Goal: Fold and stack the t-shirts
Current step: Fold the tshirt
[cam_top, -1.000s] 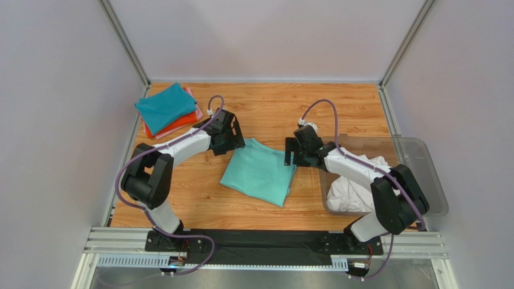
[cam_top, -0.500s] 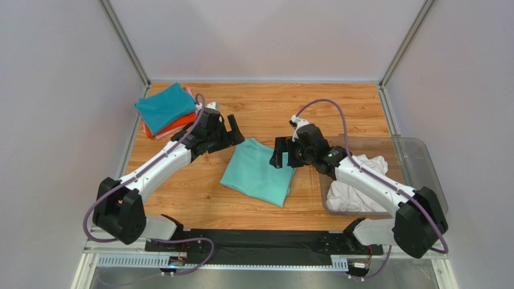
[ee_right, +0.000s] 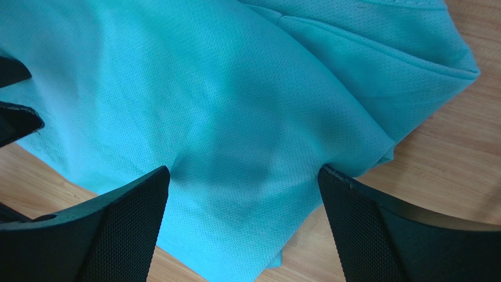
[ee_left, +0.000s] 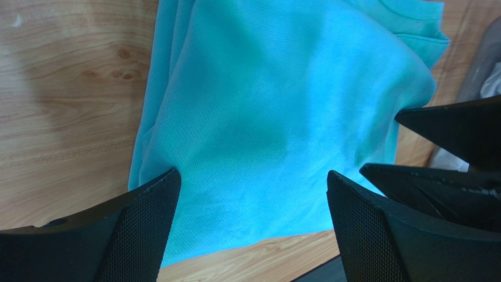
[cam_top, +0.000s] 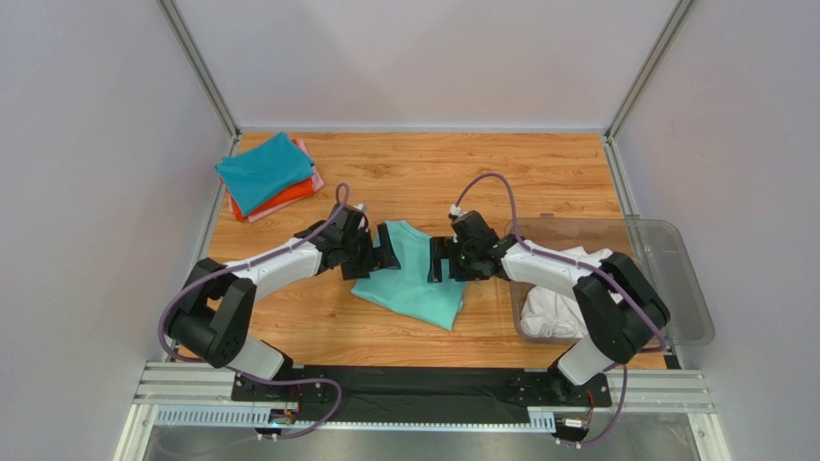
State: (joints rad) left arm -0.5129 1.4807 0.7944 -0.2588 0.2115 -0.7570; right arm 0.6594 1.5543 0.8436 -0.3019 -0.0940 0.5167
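Opposite edges of the mint-green t-shirt (cam_top: 416, 283) are best pinched evenly by the left gripper (cam_top: 383, 247) and right gripper (cam_top: 438, 259), both spread wide, so the fold is kept square.

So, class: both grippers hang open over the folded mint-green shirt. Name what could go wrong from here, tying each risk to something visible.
1. The left gripper and right gripper face each other across the mint-green t-shirt; closing in, their fingers might collide.
2. The shirt's edge shows loose layers; a pinch may catch only the top one and undo the fold.
3. The stack in the far left corner sits fanned out; a careless drop could skew it.
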